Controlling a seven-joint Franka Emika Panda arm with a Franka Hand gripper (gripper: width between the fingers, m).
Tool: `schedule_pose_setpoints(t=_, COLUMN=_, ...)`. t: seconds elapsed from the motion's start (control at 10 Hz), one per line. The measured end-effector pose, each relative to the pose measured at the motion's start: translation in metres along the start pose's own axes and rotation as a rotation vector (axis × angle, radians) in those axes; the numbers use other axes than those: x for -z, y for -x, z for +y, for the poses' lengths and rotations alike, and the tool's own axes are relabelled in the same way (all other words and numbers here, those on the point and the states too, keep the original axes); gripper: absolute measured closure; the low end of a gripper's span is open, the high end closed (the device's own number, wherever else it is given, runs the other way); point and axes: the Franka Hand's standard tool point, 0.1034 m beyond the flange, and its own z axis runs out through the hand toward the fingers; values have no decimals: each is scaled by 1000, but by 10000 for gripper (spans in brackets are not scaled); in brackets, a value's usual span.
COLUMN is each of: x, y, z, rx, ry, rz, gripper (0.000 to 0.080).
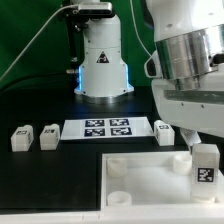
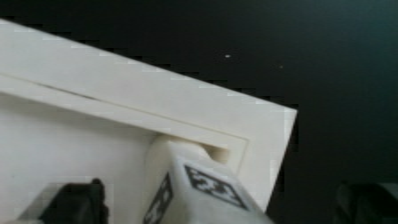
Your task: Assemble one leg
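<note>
The big white panel (image 1: 150, 185) was spread across the lower frame of the exterior view. At its right corner socket the leg (image 1: 205, 165) was stood upright, long axis vertical, tag turned toward the camera. The gripper (image 2: 222, 200) was seen spread, fingers (image 2: 71, 202) clear of the leg. Seating was judged in hand; a grasp and a downward twist would be called for next.

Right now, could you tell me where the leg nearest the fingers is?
The leg stands at the panel's corner on the exterior view's right, between the fingers.
</note>
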Motion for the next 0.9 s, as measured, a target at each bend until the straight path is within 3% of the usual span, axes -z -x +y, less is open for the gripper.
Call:
schedule_pose_setpoints(t=0.2, x=0, y=-1, z=0, rx=201, ry=1, rz=1, gripper=150)
schedule_pose_setpoints(t=0.4, x=2, y=-10, z=1, rx=546, ry=57, rz=-11, gripper=150)
schedule_pose_setpoints(t=0.5, x=1, y=-14, z=-2, rx=709, ry=71, rz=-28, gripper=150)
schedule_pose_setpoints(t=0.6, x=0, y=-14, z=-3, rx=689, ry=66, rz=-22, gripper=150)
schedule_pose_setpoints(t=0.8, x=0, y=-14, z=-3, rx=626, ry=67, rz=-21, gripper=398)
schedule_pose_setpoints(t=0.9, x=-1, y=-13, z=-2, rx=555, ry=68, rz=-20, gripper=398)
